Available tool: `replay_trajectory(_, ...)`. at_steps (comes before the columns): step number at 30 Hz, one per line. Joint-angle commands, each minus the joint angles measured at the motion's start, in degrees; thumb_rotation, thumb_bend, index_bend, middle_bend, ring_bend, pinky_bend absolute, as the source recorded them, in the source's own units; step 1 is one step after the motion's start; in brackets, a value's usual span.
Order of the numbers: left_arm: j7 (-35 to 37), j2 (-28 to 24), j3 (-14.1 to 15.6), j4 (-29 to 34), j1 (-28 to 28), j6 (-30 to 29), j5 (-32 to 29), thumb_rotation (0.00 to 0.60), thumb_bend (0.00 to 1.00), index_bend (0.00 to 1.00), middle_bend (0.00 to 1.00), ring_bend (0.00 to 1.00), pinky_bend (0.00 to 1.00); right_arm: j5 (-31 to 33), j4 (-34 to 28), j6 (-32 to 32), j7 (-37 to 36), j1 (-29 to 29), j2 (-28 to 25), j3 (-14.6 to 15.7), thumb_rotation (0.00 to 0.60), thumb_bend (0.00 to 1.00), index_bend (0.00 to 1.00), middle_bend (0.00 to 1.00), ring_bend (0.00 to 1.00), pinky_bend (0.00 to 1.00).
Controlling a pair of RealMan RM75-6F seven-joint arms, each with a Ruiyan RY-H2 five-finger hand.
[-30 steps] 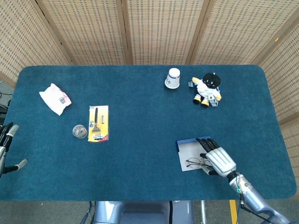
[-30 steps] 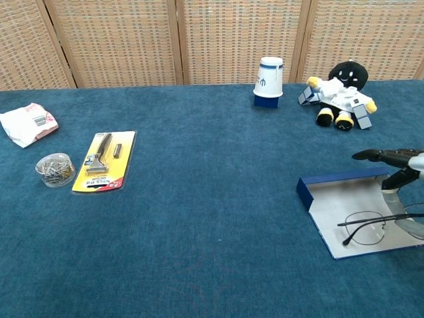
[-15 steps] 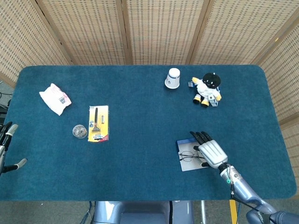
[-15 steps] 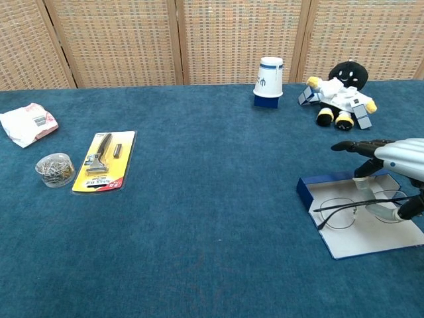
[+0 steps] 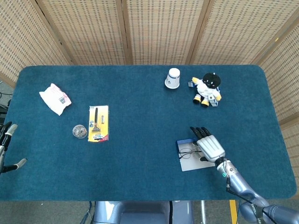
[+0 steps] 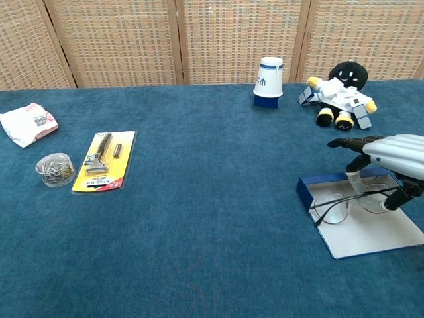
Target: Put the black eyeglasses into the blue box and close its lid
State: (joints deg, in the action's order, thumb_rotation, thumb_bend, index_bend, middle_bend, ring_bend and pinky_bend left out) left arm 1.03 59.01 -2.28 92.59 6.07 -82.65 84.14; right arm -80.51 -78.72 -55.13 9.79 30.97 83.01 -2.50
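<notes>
Right hand (image 6: 396, 159) pinches the black eyeglasses (image 6: 348, 204) over the blue box (image 6: 361, 224), hiding one lens; left hand (image 5: 8, 135) mostly cropped, state unclear.

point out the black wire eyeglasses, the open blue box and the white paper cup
black wire eyeglasses (image 6: 331, 210), chest view, on the left lens rim
open blue box (image 6: 371, 232), chest view, on its bare pale inner panel
white paper cup (image 6: 269, 81), chest view, on its side wall

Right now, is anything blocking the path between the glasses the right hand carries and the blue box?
Nothing visible does. The right hand holds the black eyeglasses directly over the open blue box, whose pale inside lies bare beneath them. The plush toy and paper cup stand farther back.
</notes>
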Motion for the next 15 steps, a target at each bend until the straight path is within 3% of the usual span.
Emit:
replay_trajectory(1,0.1,0.0,0.0,0.0,0.0,0.1,-0.1,0.6,0.0,0.0,0.0,0.0,0.0,1.8,1.2,1.1,1.4,0.8,1.1,-1.1,0.6,0.57,0.65,0.0,0.0,0.06)
replay_trajectory(15,0.3,-0.1,0.0,0.0,0.0,0.1,0.0,0.6,0.0,0.0,0.0,0.0,0.0,2.3,3.7,2.0,2.8,1.2,0.4,-0.3,0.6,0.57,0.65,0.0,0.0,0.07)
